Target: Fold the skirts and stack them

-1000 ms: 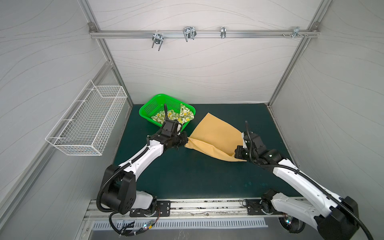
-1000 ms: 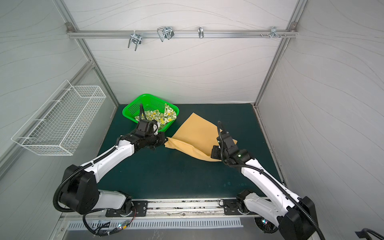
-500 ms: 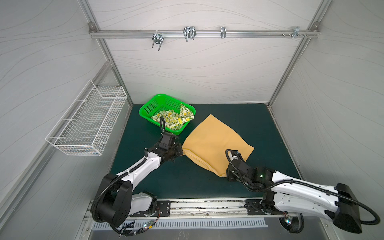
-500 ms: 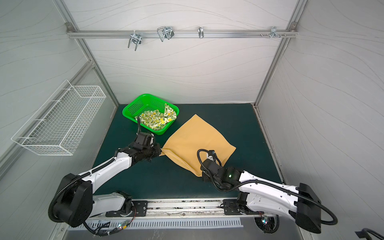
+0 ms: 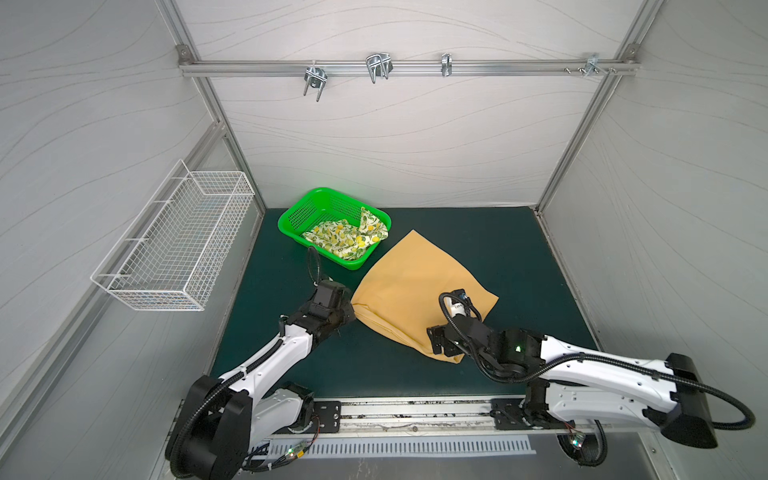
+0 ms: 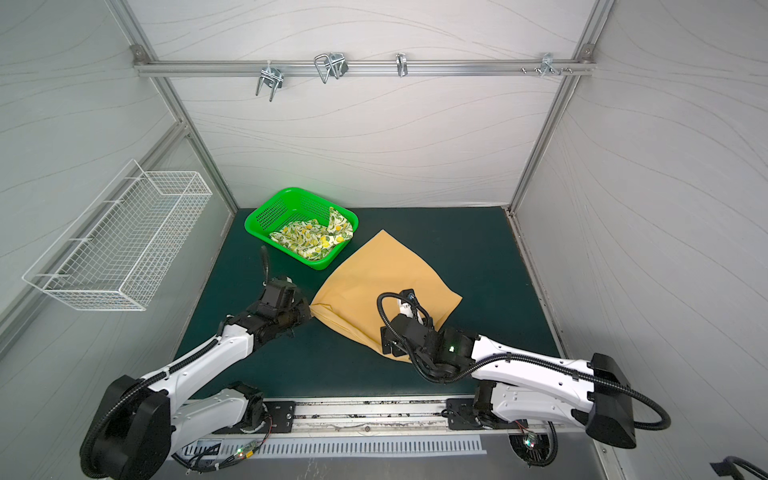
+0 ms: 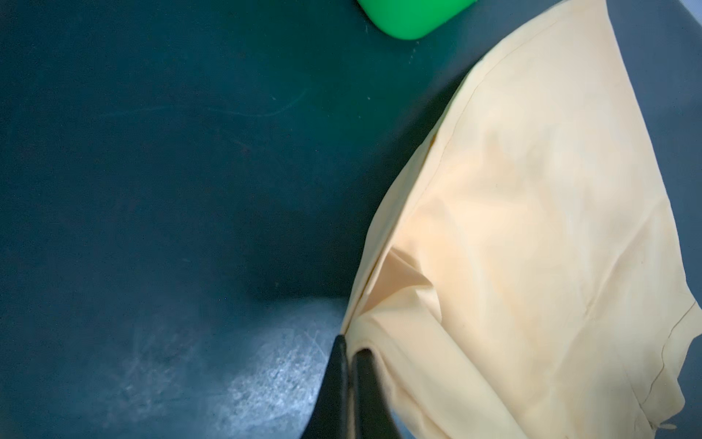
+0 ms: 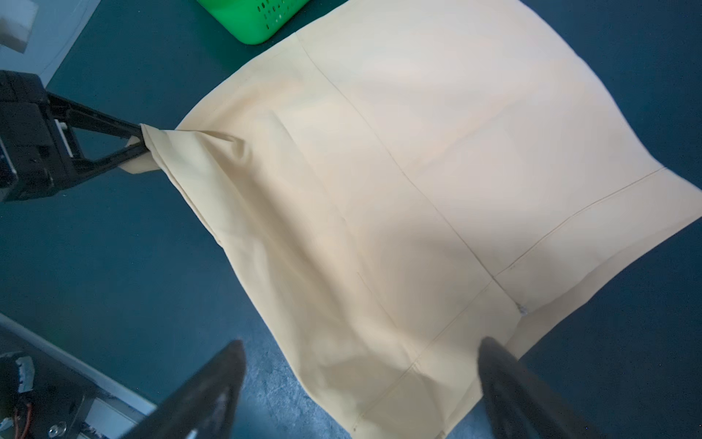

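Mustard skirt [image 5: 415,286] spread flat, near-smooth, beside basket [image 5: 305,210]; we note left gripper [image 7: 351,347] clamped on its corner, right gripper [image 8: 362,342] jaws apart.

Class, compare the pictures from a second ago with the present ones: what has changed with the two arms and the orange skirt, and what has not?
Both arms drew the mustard skirt toward the front and laid it down. The right gripper opened and let its corner go; the left gripper stays shut on its corner. The lemon-print skirt and green basket are unchanged.
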`<state>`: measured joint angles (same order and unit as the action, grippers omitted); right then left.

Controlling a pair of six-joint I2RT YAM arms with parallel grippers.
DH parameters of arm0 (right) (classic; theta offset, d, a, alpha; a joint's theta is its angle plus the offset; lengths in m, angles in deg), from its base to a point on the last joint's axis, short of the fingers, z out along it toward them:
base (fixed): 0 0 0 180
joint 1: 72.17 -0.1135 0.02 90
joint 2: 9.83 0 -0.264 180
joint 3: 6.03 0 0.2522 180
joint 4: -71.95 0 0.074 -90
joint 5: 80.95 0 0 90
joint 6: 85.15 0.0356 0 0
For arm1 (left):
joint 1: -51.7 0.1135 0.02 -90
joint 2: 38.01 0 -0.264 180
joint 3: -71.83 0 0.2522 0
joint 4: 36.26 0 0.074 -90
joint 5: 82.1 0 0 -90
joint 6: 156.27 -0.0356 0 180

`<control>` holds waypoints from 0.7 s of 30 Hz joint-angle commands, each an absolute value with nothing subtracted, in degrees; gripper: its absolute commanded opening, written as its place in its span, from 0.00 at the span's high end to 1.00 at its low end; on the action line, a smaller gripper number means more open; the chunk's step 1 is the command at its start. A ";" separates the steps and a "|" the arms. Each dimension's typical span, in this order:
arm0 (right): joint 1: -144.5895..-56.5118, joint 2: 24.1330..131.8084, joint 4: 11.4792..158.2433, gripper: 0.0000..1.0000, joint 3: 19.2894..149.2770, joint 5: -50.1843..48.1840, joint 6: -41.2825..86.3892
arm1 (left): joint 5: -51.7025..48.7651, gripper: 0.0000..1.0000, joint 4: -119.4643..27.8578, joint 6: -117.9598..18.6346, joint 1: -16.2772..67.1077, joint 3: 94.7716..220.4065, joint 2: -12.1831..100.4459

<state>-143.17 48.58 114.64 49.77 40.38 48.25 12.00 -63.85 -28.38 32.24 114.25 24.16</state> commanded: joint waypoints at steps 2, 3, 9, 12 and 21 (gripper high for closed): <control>-141.58 50.28 114.47 0.01 52.04 44.30 43.12 | 14.77 0.87 -62.46 -29.44 33.32 113.71 22.20; -140.70 51.31 114.53 0.01 52.53 43.77 42.28 | 14.61 0.76 -62.71 -29.45 33.42 113.71 21.62; -138.62 55.75 112.19 0.01 53.36 39.63 37.54 | 16.74 0.01 -69.47 -27.74 34.51 114.93 15.78; -138.52 56.55 110.93 0.01 53.26 37.64 35.38 | 15.18 0.01 -72.62 -27.80 35.08 115.82 12.56; -138.78 56.86 109.66 0.01 50.57 31.20 31.44 | 9.35 0.01 -78.92 -25.00 35.18 116.01 5.66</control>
<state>-138.67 56.54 110.62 51.78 34.22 33.23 11.52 -76.55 -26.78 34.84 114.89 7.31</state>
